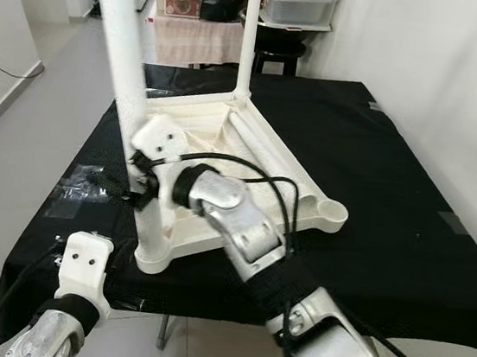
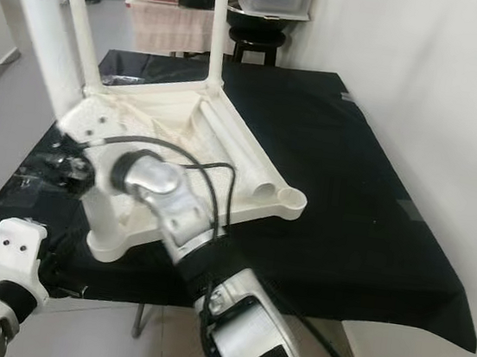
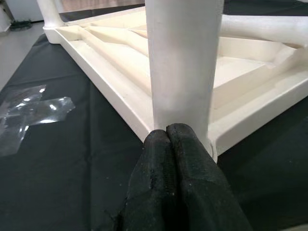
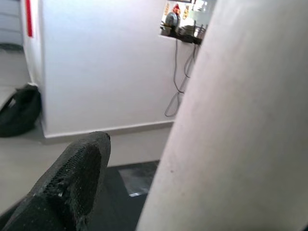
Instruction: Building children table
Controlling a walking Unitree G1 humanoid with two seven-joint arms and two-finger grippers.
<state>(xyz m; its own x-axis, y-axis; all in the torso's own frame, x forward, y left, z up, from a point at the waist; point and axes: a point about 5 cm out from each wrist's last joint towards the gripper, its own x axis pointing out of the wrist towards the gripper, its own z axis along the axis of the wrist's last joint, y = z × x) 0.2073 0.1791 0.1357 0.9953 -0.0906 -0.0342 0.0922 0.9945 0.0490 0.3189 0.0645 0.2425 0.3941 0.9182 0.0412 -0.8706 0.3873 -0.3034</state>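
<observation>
A: Here we are at the black-covered surface [image 1: 409,208], and the white children's table [image 1: 250,158] lies upside down on it, ribbed underside facing up.

B: Three legs are standing upright in their corner sockets. The thick near leg [image 1: 130,104] rises at the corner closest to the robot, and a thinner far leg [image 1: 249,32] stands at each back corner.

A: A fourth leg, the loose leg [image 1: 264,151], lies flat inside the frame along its right edge, ending beside an empty corner socket [image 1: 332,211].

B: Now the right gripper [image 1: 143,186]. The right arm reaches across to the near leg, low on it and just above the frame. In the right wrist view one black finger [image 4: 72,185] sits on one side of the white leg, which runs close past the camera.

A: Are the jaws clamped on it?

B: I cannot tell; the second finger is hidden.

A: And the left gripper [image 3: 173,139]?

B: In the left wrist view its jaws are pressed together, empty, tips right at the foot of the near leg where it meets the frame corner.

A: Crinkled clear plastic wrap [image 3: 29,113] lies on the cloth to the robot's left of the frame.
</observation>
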